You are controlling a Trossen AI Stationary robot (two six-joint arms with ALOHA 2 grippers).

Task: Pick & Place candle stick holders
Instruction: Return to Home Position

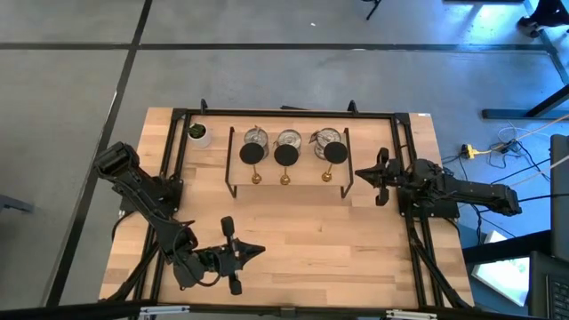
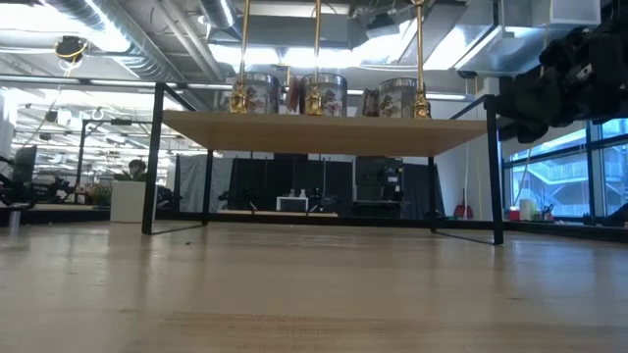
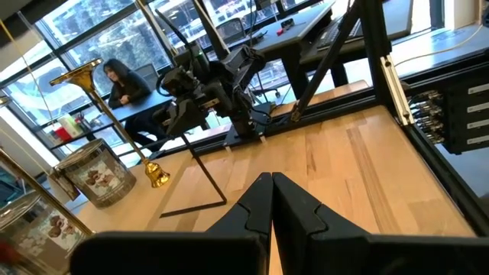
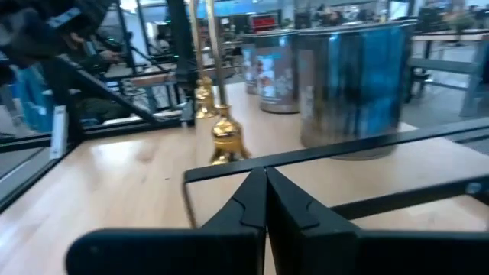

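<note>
Neatly, all six candle stick holders stand on the shelf of the black rack: three silver cups in one row and three gold sticks lined up just beside them (their discs read dark from above). The right gripper hovers just beside the rack's right end, fingers pressed together on nothing. The left gripper hangs well apart over the table, likewise closed and empty.

Gold sticks and silvery cups stand on the shelf
</note>
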